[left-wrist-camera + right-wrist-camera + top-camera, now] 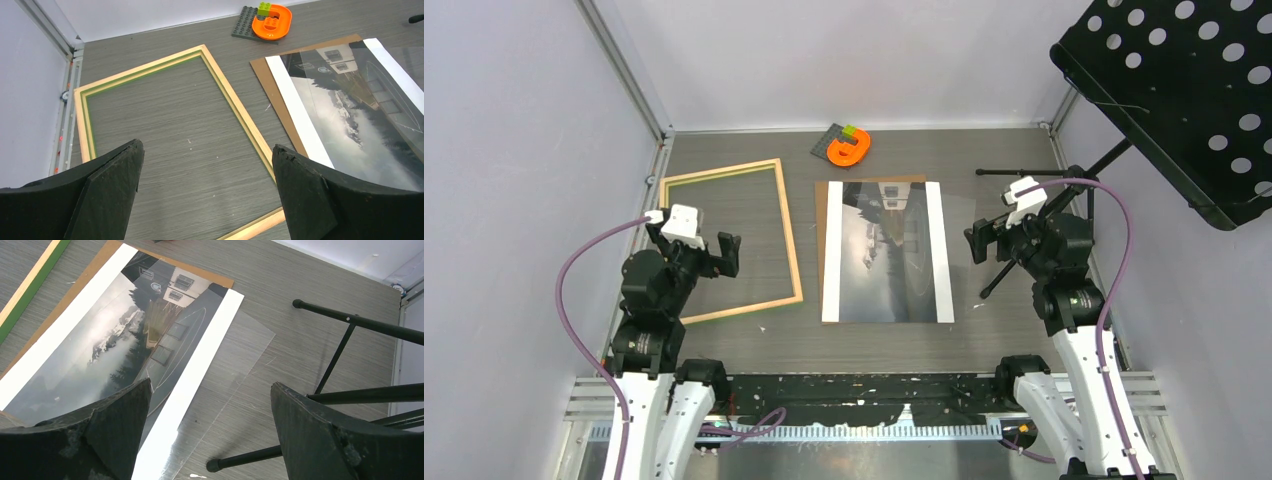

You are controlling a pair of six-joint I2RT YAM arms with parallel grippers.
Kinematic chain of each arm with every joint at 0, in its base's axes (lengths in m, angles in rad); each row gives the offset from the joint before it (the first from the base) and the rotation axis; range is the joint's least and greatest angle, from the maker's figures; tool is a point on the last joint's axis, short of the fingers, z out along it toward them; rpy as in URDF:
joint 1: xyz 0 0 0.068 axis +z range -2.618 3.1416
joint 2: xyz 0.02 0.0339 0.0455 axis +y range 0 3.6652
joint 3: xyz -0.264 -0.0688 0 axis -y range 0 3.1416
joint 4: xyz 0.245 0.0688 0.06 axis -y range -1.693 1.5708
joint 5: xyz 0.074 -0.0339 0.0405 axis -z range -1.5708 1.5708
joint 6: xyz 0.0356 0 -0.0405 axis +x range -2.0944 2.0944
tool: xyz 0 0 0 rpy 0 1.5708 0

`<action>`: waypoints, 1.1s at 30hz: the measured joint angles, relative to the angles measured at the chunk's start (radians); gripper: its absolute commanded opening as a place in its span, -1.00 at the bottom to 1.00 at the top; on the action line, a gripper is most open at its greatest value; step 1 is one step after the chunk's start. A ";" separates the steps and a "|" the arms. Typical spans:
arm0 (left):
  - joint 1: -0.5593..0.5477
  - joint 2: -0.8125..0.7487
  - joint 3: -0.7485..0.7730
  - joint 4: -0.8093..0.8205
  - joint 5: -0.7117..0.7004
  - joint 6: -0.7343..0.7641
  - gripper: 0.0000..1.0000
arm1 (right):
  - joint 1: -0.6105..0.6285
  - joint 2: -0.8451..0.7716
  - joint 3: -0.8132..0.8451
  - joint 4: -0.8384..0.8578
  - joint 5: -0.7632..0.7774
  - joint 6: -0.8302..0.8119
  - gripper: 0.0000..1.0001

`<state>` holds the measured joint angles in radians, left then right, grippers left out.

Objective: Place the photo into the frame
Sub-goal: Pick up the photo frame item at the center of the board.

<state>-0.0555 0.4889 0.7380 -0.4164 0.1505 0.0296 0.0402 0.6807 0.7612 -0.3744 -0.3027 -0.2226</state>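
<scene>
The frame [790,230] lies flat at the left, pale wood face up with a green inner edge, and nothing inside it. It also shows in the left wrist view [227,95]. The photo [889,255] lies face up in the middle on a brown backing board [826,215]. A clear sheet [962,230] lies skewed over its right side. My left gripper [696,248] is open and empty above the frame's near part [206,170]. My right gripper [1014,235] is open and empty, above the table just right of the photo [110,345]; its fingertips frame the clear sheet's edge [210,410].
An orange toy with a green brick on a dark baseplate [849,147] sits at the back centre. A black music stand [1184,90] overhangs the right side, and its legs [345,320] rest on the table close to my right gripper. Walls enclose the table.
</scene>
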 measured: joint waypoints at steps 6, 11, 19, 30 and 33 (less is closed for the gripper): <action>0.000 0.000 0.000 0.000 -0.009 -0.001 0.98 | 0.000 0.000 0.000 0.000 -0.011 -0.001 0.90; 0.000 0.000 0.000 -0.001 -0.035 -0.004 0.98 | 0.000 0.000 0.000 0.000 -0.014 -0.001 0.91; -0.001 0.048 0.011 -0.011 0.040 -0.027 0.98 | 0.000 0.032 0.000 0.001 -0.019 0.000 0.90; -0.216 0.315 0.095 -0.005 0.039 -0.074 0.98 | 0.035 0.255 -0.001 0.011 0.010 0.046 0.91; -0.285 0.396 0.098 0.014 0.033 -0.084 0.98 | 0.043 0.283 -0.008 0.027 0.037 0.065 0.91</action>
<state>-0.3401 0.8848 0.8356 -0.4023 0.1837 -0.0544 0.0830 0.9638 0.7528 -0.3470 -0.2657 -0.1577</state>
